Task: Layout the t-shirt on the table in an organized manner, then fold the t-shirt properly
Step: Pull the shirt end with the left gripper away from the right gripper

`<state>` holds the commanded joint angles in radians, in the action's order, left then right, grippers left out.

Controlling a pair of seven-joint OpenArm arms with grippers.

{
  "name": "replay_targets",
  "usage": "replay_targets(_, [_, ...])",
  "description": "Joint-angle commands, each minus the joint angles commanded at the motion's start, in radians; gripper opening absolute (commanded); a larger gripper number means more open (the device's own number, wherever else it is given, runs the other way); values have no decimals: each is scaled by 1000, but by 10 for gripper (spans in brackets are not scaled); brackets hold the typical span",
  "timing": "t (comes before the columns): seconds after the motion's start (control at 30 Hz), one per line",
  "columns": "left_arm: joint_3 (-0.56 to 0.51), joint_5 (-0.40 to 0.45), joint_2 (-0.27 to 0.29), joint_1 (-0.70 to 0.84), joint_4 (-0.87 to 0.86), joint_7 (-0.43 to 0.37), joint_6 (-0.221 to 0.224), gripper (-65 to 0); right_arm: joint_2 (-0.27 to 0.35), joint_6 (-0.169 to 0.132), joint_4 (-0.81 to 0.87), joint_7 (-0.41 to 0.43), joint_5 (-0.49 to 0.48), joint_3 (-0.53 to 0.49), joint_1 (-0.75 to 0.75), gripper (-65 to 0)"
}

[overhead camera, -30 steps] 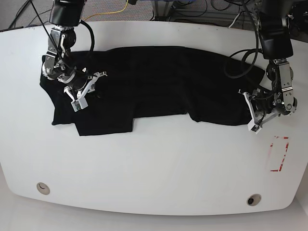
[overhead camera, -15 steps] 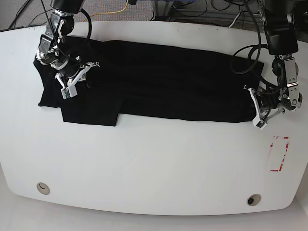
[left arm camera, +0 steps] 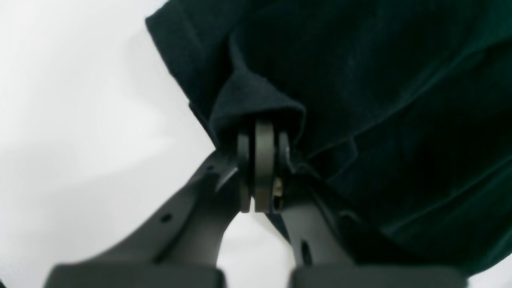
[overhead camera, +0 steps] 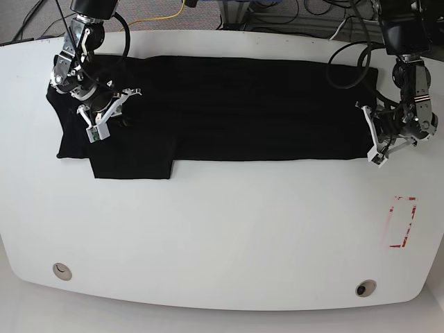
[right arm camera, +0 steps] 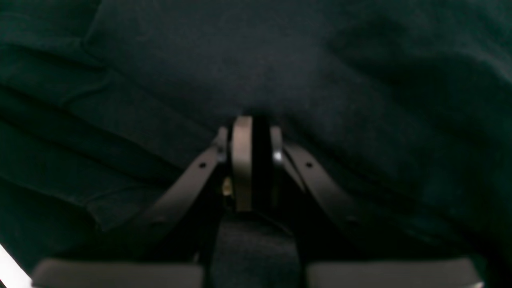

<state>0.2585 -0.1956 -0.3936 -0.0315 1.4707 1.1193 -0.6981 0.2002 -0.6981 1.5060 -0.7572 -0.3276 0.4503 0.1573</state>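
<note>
The black t-shirt (overhead camera: 243, 104) lies stretched wide and flat along the far half of the white table (overhead camera: 222, 229), one sleeve hanging toward the front at its left end. My right gripper (overhead camera: 104, 119) is at that left end, shut on the cloth. Its wrist view shows the gripper (right arm camera: 250, 124) closed with dark t-shirt (right arm camera: 280, 60) filling the frame. My left gripper (overhead camera: 372, 139) is at the shirt's right edge, shut on it. In its wrist view, a fold of the t-shirt (left arm camera: 360, 80) is pinched in the closed gripper (left arm camera: 262, 134) beside bare table (left arm camera: 80, 120).
A red rectangle marking (overhead camera: 402, 222) sits at the right of the table. Two round grommet holes (overhead camera: 62, 271) (overhead camera: 365, 288) lie near the front edge. Cables hang behind the far edge.
Both grippers pulled apart and toward the far edge with the shirt held. The sagging, wavy cloth is now drawn taut into a straight band.
</note>
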Motion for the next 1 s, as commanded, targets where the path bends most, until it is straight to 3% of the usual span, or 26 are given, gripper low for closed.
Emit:
replay_targets(0.17, [11,0,0,-6,25,17,0,-646,0,0,0,0,0,-2,0,-591])
replay_targets(0.43, [18,-5,-29,-18,97,63,0,-454,0,0,0,0,-2,-2,0,-591])
replay_targets(0.63, [97,-14,-28,-23,180,118,0,-399,0,0,0,0,-2,-2,2,-591])
replay_targets(0.83, [169,-170,-28,-86,206,238,0,-339,-2,0,0,0,-2,-2,2,-591])
replay_targets(1.0, [232,-299,-28,-95,206,276,0,-319,-2,0,0,0,-2,-2,2,-591])
